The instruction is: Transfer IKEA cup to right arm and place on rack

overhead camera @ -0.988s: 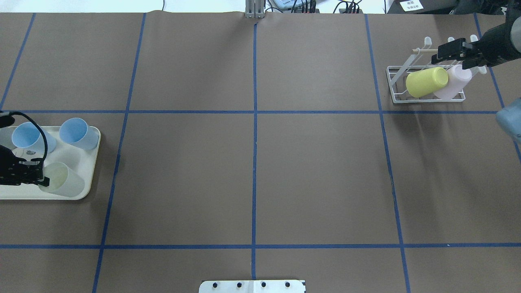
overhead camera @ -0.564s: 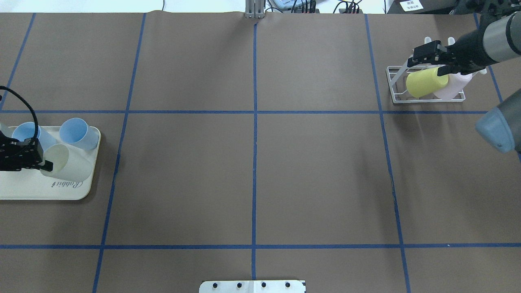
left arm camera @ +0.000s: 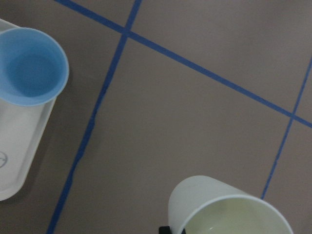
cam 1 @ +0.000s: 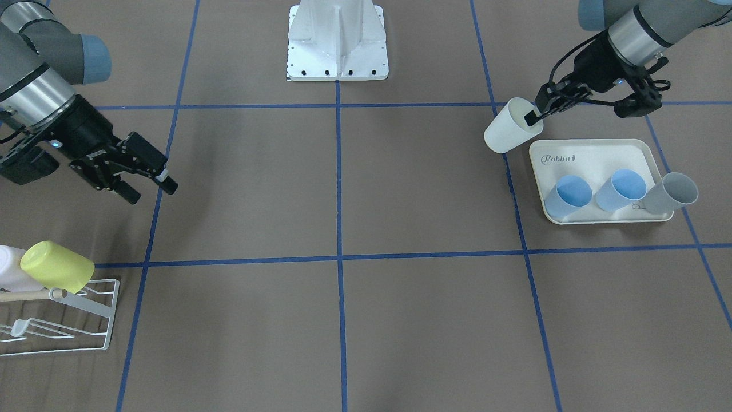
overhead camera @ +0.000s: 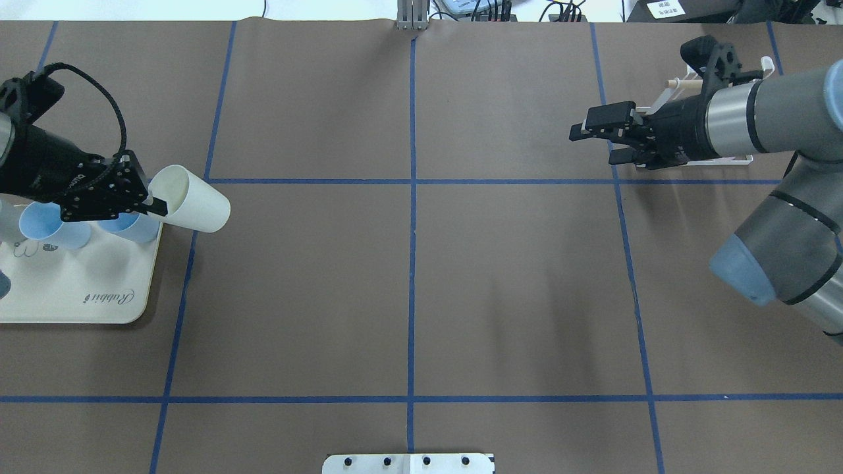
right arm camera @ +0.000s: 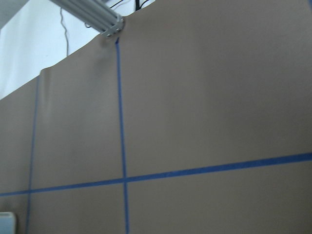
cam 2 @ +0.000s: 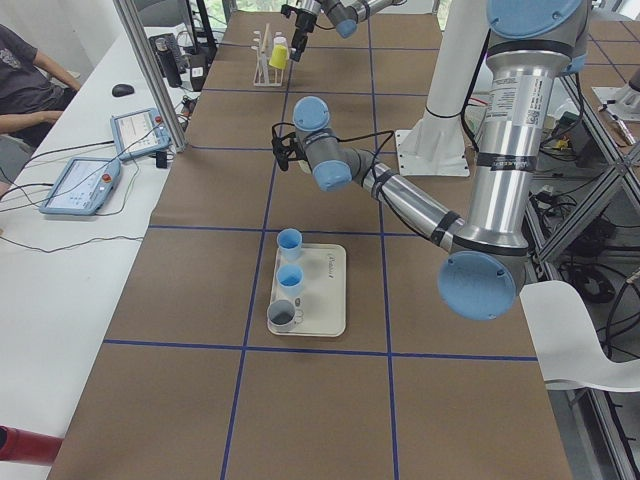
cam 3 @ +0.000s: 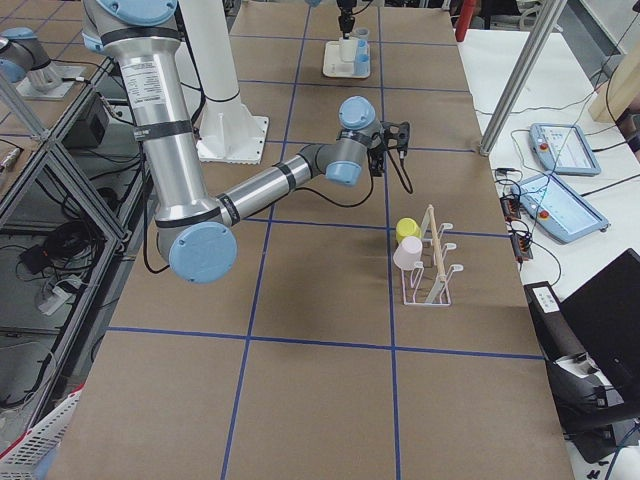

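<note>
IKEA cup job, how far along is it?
Done: a yellow cup and a pink cup sit on the rack. In hand: the left gripper holds a white cup by its rim, off the tray. Left: hand-over to the open right gripper, then racking.

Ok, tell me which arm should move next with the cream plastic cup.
Left. The left gripper is shut on the cream plastic cup, lifted beside the cream tray. The right gripper is open, empty and far across the table, so the left should probably bring the cup over.
</note>
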Robot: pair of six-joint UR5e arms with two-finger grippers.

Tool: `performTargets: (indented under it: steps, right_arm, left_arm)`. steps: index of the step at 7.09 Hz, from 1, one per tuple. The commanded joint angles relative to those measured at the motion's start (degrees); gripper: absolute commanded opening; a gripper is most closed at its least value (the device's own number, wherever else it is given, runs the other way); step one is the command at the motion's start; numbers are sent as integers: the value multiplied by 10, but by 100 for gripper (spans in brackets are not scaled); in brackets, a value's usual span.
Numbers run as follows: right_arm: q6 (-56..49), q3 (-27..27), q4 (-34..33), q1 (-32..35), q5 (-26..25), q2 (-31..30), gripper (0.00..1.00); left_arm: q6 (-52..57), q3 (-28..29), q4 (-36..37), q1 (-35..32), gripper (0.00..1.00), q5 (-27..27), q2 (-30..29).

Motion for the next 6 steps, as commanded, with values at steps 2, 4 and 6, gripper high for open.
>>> performTargets:
  steps: [2, 4, 6]
  right_arm:
    - [115, -6, 154, -44, -2, 25, 99]
    - [201, -6, 200, -65, -35, 67, 99]
    - [236, -8, 273, -85, -53, 75, 98]
  left_arm:
    - [-260, 112, -319, 9, 0, 47, -76]
    - [-389, 136, -482, 79, 0, 180, -87]
    - [-510, 163, -597, 126, 0, 258, -110]
